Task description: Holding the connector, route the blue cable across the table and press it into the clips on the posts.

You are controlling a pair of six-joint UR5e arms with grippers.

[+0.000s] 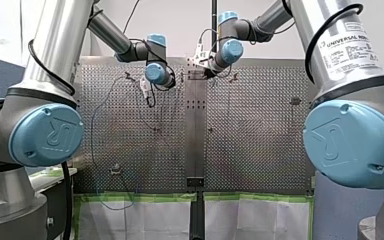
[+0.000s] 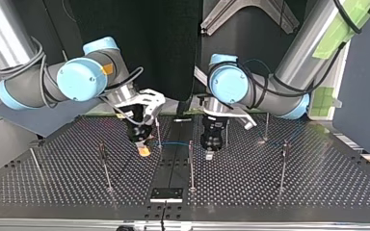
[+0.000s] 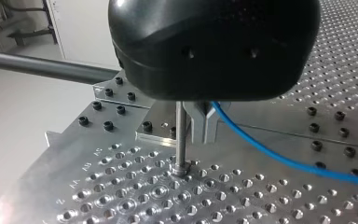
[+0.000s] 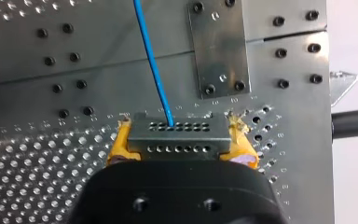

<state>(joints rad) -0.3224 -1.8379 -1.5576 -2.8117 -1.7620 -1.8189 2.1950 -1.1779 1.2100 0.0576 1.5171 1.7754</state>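
Over perforated table (image 2: 294, 192), clamps connector (image 4: 179, 140) tight between right gripper's (image 2: 144, 150) yellow pads (image 4: 116, 149), trails cable (image 4: 151, 60) to left gripper (image 3: 205, 123) beside a post (image 3: 181, 135), cannot tell that grip, risks snagging cable on post or yanking connector loose through slack or over-hard pull.

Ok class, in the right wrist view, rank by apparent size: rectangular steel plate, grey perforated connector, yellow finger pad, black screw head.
Rectangular steel plate and grey perforated connector: alike, connector nearer.
Yellow pad.
Black screw head.
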